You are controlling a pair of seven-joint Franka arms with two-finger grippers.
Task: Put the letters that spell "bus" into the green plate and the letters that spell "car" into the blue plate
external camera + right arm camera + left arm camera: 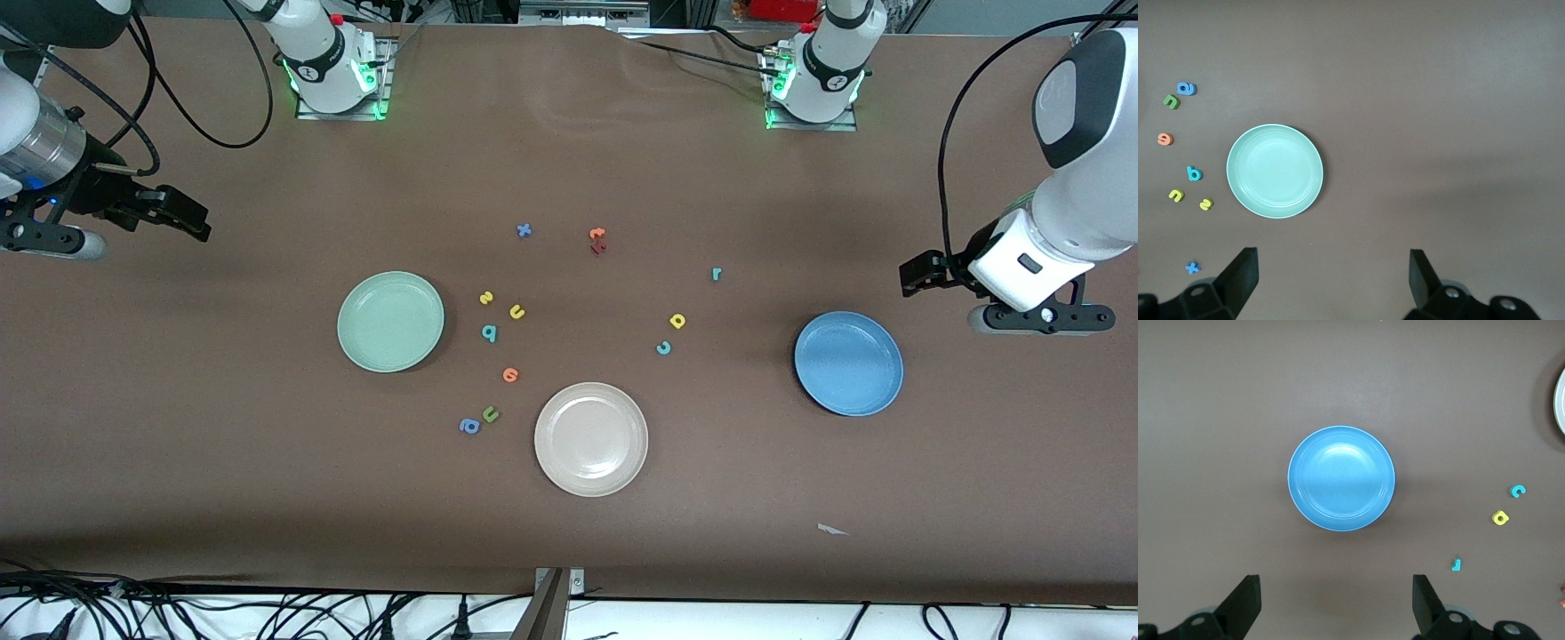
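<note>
The empty green plate has the yellow "s", yellow "u" and teal "b" lying beside it on the table. Toward the left arm's end, the teal "r", yellow "a" and teal "c" lie short of the empty blue plate. My right gripper hangs open over bare table past the green plate. My left gripper hangs open past the blue plate. Neither holds anything.
A beige-white plate sits nearest the front camera. Spare letters lie about: orange, olive "u", blue "a", blue "x", and an orange and dark-red pair. A paper scrap lies near the front edge.
</note>
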